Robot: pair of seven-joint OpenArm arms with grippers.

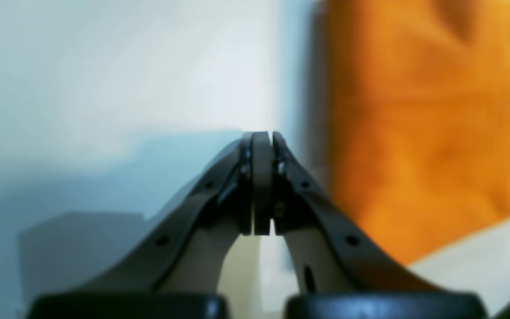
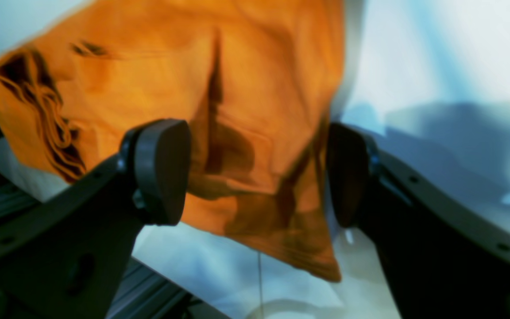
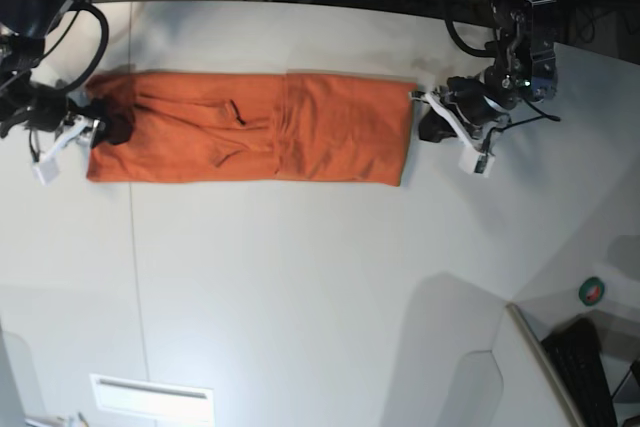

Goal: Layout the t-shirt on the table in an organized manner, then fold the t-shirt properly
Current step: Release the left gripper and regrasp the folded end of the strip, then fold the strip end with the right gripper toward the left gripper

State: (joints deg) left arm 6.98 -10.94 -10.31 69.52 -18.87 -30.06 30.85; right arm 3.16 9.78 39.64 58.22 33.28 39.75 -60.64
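The table [image 3: 300, 277] is a broad white top; most of its near half lies bare, with a thin dark seam [image 3: 133, 277] running down the left part in the base view and a curved edge [image 3: 470, 357] at lower right. The t-shirt [image 3: 250, 127] lies toward the far side as a long narrow orange band, folded lengthwise, its long edges fairly straight and roughly parallel to the table's far edge. A few wrinkles and a small raised fold sit near its middle. Bare white surface shows on all sides of the cloth, widest toward the near edge. Right gripper [image 2: 255, 173] sits at the band's end on the left of the base view; jaws spread wide, pads on either side of a pointed corner of the orange cloth, not pressing it. Whether the pads touch the fabric cannot be told. That end looks bunched and creased with dark folds in the right wrist view. Left gripper [image 1: 261, 146] sits just beside the opposite short end; jaws pressed together, nothing between them. In the left wrist view the orange cloth lies off to one side of the closed tips, apart from them, with white table under the tips.
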